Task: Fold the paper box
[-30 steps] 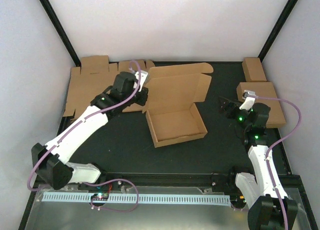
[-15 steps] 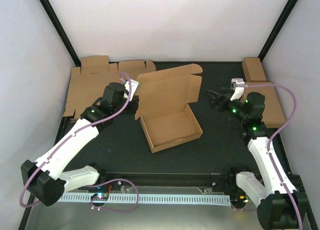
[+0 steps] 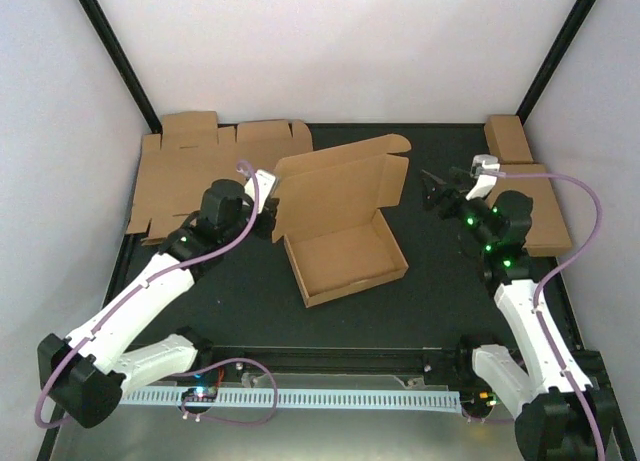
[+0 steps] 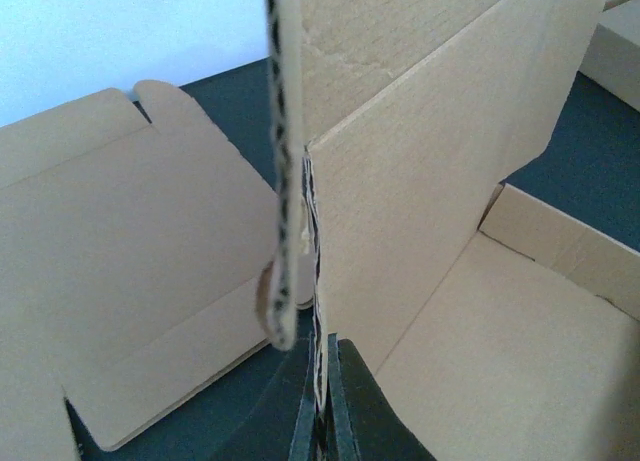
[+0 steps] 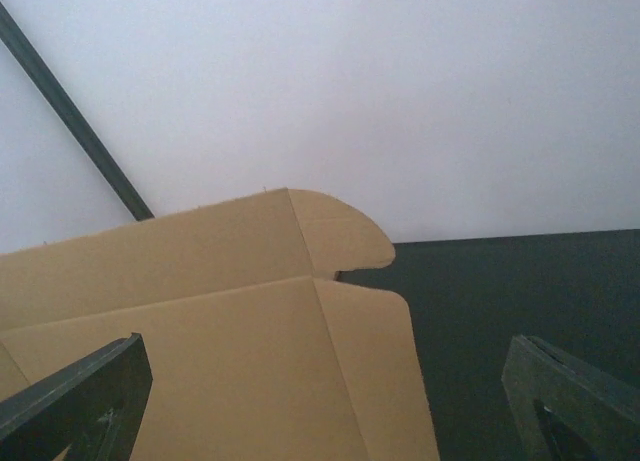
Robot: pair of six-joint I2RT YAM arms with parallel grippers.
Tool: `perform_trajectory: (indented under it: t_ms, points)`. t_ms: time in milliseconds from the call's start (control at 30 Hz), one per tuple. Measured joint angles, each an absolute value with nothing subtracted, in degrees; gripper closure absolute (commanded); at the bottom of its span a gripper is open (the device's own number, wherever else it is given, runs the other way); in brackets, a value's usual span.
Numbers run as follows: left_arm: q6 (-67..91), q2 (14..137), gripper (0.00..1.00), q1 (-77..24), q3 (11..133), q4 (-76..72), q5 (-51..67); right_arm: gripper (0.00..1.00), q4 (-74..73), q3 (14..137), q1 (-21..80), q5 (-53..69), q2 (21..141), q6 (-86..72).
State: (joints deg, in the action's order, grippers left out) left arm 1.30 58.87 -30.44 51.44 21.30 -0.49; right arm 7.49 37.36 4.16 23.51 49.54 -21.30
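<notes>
The paper box (image 3: 345, 256) sits mid-table as a shallow brown tray, its lid (image 3: 340, 186) standing upright at the back with rounded tabs on top. My left gripper (image 3: 268, 221) is at the box's left rear corner. In the left wrist view, that gripper (image 4: 321, 346) is shut on the thin edge of an upright cardboard wall (image 4: 430, 211). My right gripper (image 3: 432, 193) hovers open just right of the lid, apart from it. In the right wrist view its fingers (image 5: 80, 401) stand wide, with the lid (image 5: 230, 361) ahead between them.
Flat die-cut cardboard sheets (image 3: 190, 166) lie at the back left, also seen beside the held wall (image 4: 120, 281). Folded brown boxes (image 3: 545, 216) and a small oblong box (image 3: 508, 138) sit at the right edge. Black frame posts (image 3: 115, 51) stand at the back corners.
My left gripper has drawn back toward the near left, and the box shifted slightly with it. My right gripper has risen and moved toward the lid's right edge.
</notes>
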Motion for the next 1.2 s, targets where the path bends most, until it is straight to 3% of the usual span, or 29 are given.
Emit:
perform_trajectory:
  t_ms: [233, 400, 633, 933, 1033, 1200]
  points:
    - [3.4, 58.9, 0.99, -30.4, 47.0, 15.4, 1.4, 0.0, 20.7, 35.2, 8.0, 23.9, 55.9, -27.3]
    - [4.7, 60.0, 0.99, -30.4, 46.2, 12.4, 1.2, 0.0, 22.9, 35.1, 18.8, 19.4, 57.5, -20.8]
    - [5.4, 63.6, 0.98, -30.4, 46.4, 9.4, -0.8, 0.0, 22.7, 35.4, 19.8, 17.0, 57.9, -11.9]
    - [5.4, 70.8, 0.98, -30.3, 51.5, 8.4, -0.4, 0.0, 37.4, 33.3, 22.8, 28.1, 62.8, -2.8]
    - [5.1, 72.9, 0.98, -30.1, 53.4, 8.5, 0.2, 0.0, 34.2, 36.7, 26.7, 33.8, 65.1, 5.4]
    - [4.4, 76.6, 0.98, -29.6, 56.6, 8.6, 0.6, 0.0, 19.6, 53.2, 31.7, 39.3, 73.9, 18.5]
